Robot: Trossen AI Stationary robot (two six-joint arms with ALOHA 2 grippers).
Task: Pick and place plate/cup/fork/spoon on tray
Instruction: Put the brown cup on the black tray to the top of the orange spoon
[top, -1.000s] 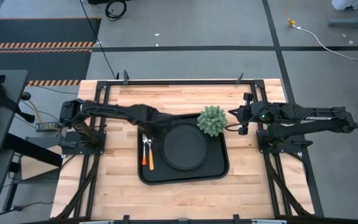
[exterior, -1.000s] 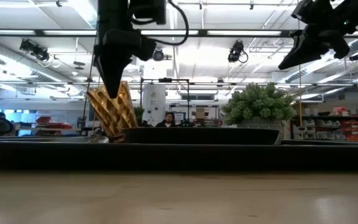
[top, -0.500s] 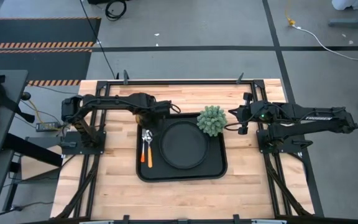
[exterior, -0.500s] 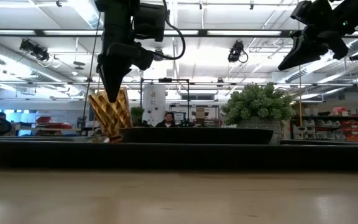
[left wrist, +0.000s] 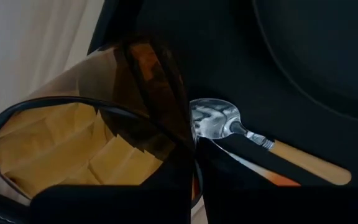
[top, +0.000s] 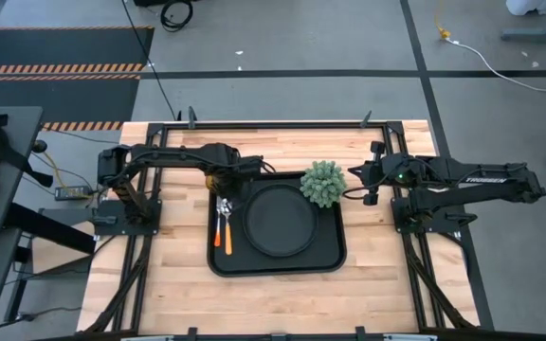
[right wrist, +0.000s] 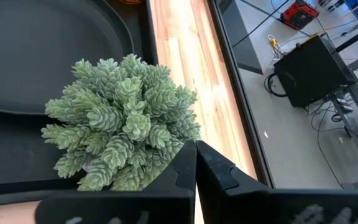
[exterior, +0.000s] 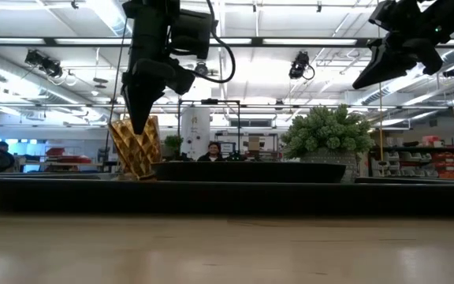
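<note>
The black tray point(top: 335, 258) holds the round plate point(top: 281, 221), with the fork point(top: 219, 230) and the spoon point(top: 227, 227) lying side by side left of it. The amber cup point(exterior: 136, 147) stands upright at the tray's far left corner, under my left gripper point(exterior: 139, 126), which points down and is shut on it. The tray rim hides the cup's base, so I cannot tell whether it rests there. My right gripper point(right wrist: 196, 152) hangs shut and empty, up by the tray's far right corner. My left gripper pinches the cup's wall at the rim point(left wrist: 188, 163), one finger point(left wrist: 110, 205) inside the cup and the other outside. It comes from above, pointing down. The cup stays upright below the fingers.
A green potted plant point(top: 322, 182) stands in the tray's far right corner, close under my right gripper. Bare wooden table point(top: 178, 284) lies left, right and near of the tray. Black frame rails run along the table's edges.
My left gripper has carried the cup toward the table's far edge and a little left, from beside the plate to the tray's far left corner, sinking slightly. The cup, tilted before, now stands more upright.
</note>
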